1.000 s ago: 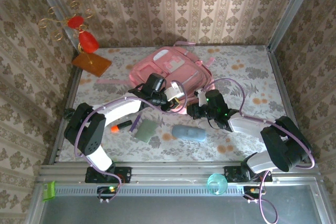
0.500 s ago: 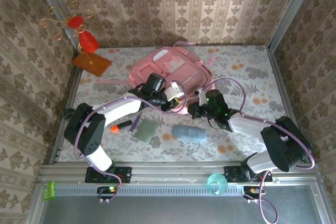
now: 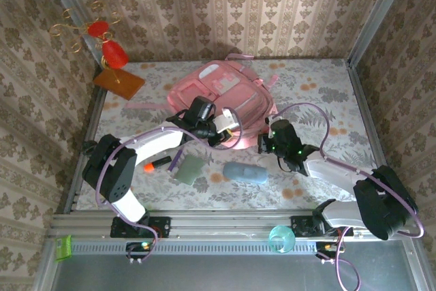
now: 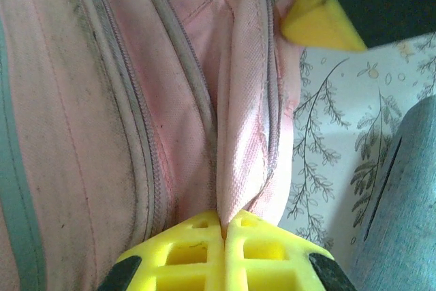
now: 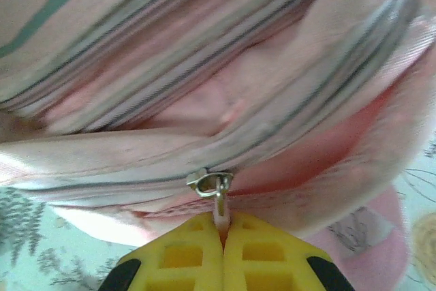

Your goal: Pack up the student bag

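Note:
The student bag [image 3: 225, 90], a soft pink backpack with grey zips, lies flat at the back middle of the table. My left gripper [image 3: 230, 126] is at the bag's near edge. In the left wrist view it [image 4: 223, 228] is shut on a fold of pink fabric [image 4: 238, 161] beside a zip. My right gripper [image 3: 265, 130] is at the bag's near right corner. In the right wrist view it [image 5: 219, 226] is shut on the pale zipper pull [image 5: 219, 213] that hangs from a metal slider [image 5: 206, 182]. A yellow right fingertip [image 4: 320, 22] is close above the fold.
On the table in front of the bag lie a grey-blue pouch [image 3: 245, 172], a grey-green case [image 3: 189, 168] and an orange-tipped marker [image 3: 155, 163]. A red wire ornament [image 3: 107, 49] on a brown board [image 3: 119, 83] stands back left. A teal cup [image 3: 281, 238] sits on the front rail.
My right jaws have shut on the zipper pull, and the right arm has swung out to the right. The left gripper has kept its hold on the fabric.

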`<state>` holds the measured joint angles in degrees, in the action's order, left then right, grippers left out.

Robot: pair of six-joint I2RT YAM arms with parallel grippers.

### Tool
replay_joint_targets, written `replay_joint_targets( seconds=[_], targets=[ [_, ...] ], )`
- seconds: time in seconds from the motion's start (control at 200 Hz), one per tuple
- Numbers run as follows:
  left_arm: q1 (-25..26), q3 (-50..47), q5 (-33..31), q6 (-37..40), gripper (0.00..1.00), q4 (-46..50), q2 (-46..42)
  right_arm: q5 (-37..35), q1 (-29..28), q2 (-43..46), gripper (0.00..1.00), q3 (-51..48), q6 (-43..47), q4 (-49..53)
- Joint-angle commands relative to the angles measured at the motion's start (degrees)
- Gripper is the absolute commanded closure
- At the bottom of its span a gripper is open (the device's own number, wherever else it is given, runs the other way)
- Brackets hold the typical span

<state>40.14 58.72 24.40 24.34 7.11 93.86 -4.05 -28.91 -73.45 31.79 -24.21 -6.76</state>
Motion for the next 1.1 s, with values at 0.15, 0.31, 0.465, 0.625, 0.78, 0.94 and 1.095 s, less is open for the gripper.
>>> replay_joint_targets(
  seconds=[0.15,0.31,0.465,0.625,0.78,0.94,1.095],
  targets=[
    [-1.79,-1.79,-5.87,6.31,1.0,5.91,-3.59,-10.29,7.1,0.49,1.0,3.29,-0.08,12.02],
    [-3.27,-1.58,-5.91,7.09,0.99,9.01,-2.45,2.9,7.62,3.2,1.0,-0.32,0.67,2.69],
    [-3.07,-0.09,-3.18,4.84,0.63,9.47,-1.75,8.2,4.67,5.08,1.0,-1.79,1.12,0.01],
    [-1.08,-0.81,-0.32,1.09,0.43,4.23,-4.5,11.0,3.48,5.86,1.0,-3.05,0.45,-1.23],
    [4.19,1.82,-2.88,0.64,0.36,0.84,-2.47,11.31,1.44,6.17,1.0,-3.1,-0.02,-2.0],
    [7.93,9.8,-7.34,2.8,0.36,4.29,5.99,11.59,0.04,6.78,1.0,-3.31,-1.06,-2.77],
    [8.81,14.87,-7.9,3.83,0.39,6.81,11.17,11.78,-0.41,7.35,1.0,-4.01,-2.12,-3.46]
  ],
)
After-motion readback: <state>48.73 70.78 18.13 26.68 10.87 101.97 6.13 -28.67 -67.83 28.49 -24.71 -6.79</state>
